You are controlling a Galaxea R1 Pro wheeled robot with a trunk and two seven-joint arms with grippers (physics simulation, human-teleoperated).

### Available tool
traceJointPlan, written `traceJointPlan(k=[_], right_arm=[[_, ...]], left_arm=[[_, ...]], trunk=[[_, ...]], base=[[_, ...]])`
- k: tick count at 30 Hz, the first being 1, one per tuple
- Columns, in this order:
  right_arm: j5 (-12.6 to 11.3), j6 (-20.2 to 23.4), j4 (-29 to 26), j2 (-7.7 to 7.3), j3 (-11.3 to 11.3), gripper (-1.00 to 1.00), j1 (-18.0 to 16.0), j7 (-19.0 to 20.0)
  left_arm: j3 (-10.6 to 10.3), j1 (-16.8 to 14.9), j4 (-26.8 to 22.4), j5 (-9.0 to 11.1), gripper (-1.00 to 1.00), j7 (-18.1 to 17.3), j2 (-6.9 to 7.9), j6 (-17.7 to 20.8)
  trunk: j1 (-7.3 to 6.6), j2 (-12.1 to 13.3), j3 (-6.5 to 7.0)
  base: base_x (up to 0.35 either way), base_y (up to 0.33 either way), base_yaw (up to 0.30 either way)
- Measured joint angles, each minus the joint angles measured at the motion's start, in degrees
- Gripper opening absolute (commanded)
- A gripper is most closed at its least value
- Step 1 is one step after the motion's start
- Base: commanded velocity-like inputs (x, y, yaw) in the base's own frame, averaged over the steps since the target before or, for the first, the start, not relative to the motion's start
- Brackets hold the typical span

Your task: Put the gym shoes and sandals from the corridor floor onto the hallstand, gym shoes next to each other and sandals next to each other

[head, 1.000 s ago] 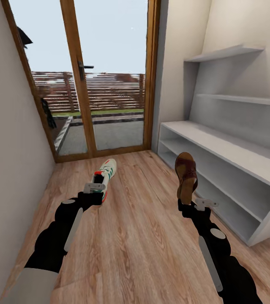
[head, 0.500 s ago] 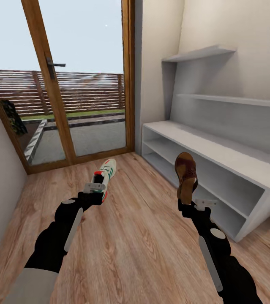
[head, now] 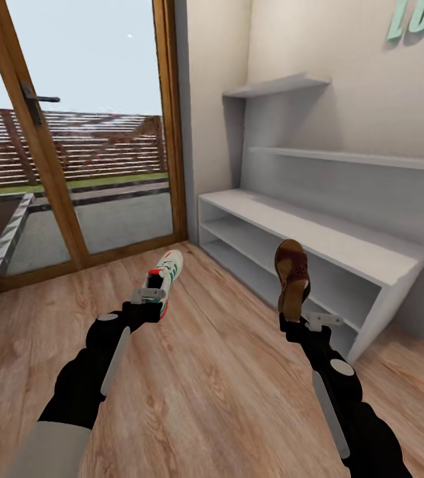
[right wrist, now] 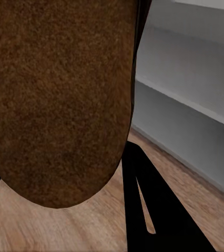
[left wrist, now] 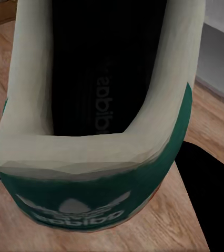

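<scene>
Currently both arms are raised over the corridor floor [head: 205, 372], each carrying one item.

Left gripper [head: 150, 295]: clamped on the heel end of a gym shoe [head: 165, 275]. Shoe extends forward from the claw, toe pointing away, clear of the planks. Left wrist view looks straight into the shoe's dark opening; green heel tab with white logo [left wrist: 72, 207] sits nearest the claw.

Right gripper [head: 304, 322]: clamped on the heel end of a sandal [head: 292, 275]. Sandal stands up and forward from the claw, tan footbed facing the head camera, dark strap near its far end. Right wrist view has the brown footbed [right wrist: 59, 100] close in front of the claw.

Hallstand [head: 318, 239]: ahead and to the outer side of the right gripper, against the wall. Its open lower tiers lie just beyond the sandal; the bench top sits higher than the sandal tip. Two stepped wall shelves rise above it.

Glazed wooden door [head: 59, 139]: well ahead of the left gripper, beyond the shoe's toe.
</scene>
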Motion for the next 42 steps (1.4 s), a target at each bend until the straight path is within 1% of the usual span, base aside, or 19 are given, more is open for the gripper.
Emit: traceJointPlan(k=[6,12,26,37,42], right_arm=[[0.01,0.0,-0.03,0.02,0.0,-1.0,0.0,0.01],[0.02,0.0,-0.08,-0.01,0.0,-1.0,0.03,-0.01],[0.02,0.0,-0.09,0.0,0.0,-1.0,0.01,-0.01],[0.02,0.02,-0.1,0.01,0.0,-1.0,0.01,-0.01],[0.04,-0.01,-0.07,0.01,0.0,-1.0,0.03,0.01]], left_arm=[[0.0,0.0,-0.02,0.0,-1.0,0.0,0.0,0.0],[-0.01,-0.01,0.0,-0.01,-1.0,0.0,-0.01,-0.01],[-0.01,-0.01,0.0,-0.01,-1.0,0.0,-0.01,-0.01],[-0.01,0.0,0.0,-0.01,-1.0,0.0,0.0,-0.03],[0.0,0.0,-0.02,0.01,-1.0,0.0,0.0,0.01]], trunk=[[0.0,0.0,0.0],[0.0,0.0,0.0],[0.02,0.0,0.0],[0.02,0.0,0.0],[0.01,0.0,0.0]], base=[[0.237,0.224,-0.036],[0.202,0.228,-0.227],[0.015,0.263,-0.263],[0.004,0.039,-0.261],[0.125,0.232,-0.082]])
